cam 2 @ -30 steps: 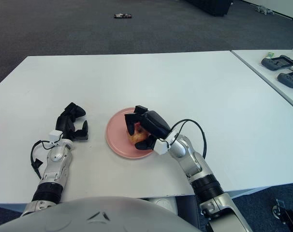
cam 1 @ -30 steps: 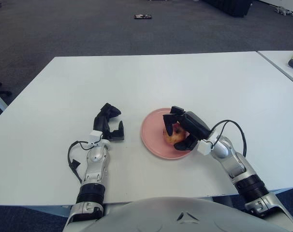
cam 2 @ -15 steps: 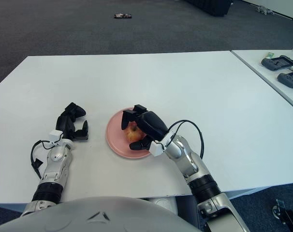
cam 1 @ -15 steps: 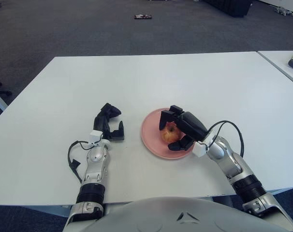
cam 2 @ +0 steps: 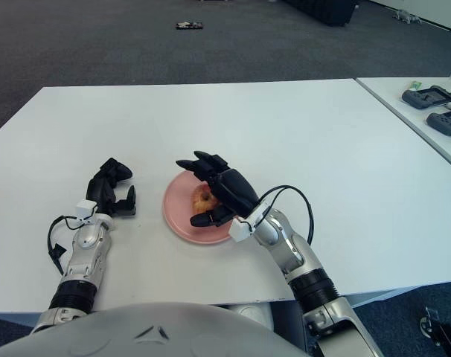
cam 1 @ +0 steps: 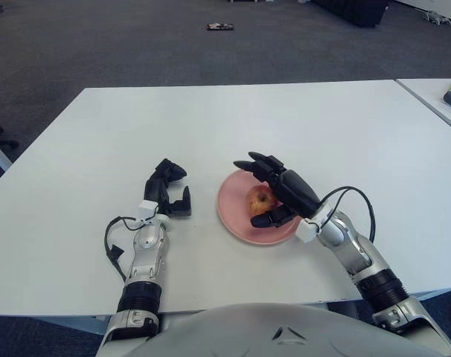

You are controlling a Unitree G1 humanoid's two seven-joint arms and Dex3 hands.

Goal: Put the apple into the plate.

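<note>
A red and yellow apple point(cam 1: 260, 199) lies in the pink plate point(cam 1: 233, 212) near the middle of the white table point(cam 1: 233, 119). My right hand point(cam 1: 274, 190) hovers over the plate's right side with its fingers spread wide around the apple, which sits free of them. In the right eye view the same hand point(cam 2: 210, 190) partly hides the apple point(cam 2: 203, 197). My left hand point(cam 1: 168, 192) shows left of the plate, its black fingers curled and holding nothing.
Dark devices point(cam 2: 434, 97) lie on a second white table point(cam 2: 415, 119) at the right. A small dark object point(cam 1: 219, 26) lies on the grey carpet far behind.
My right hand has spread its fingers and let go of the apple, which now lies in the plate. The left hand has not moved.
</note>
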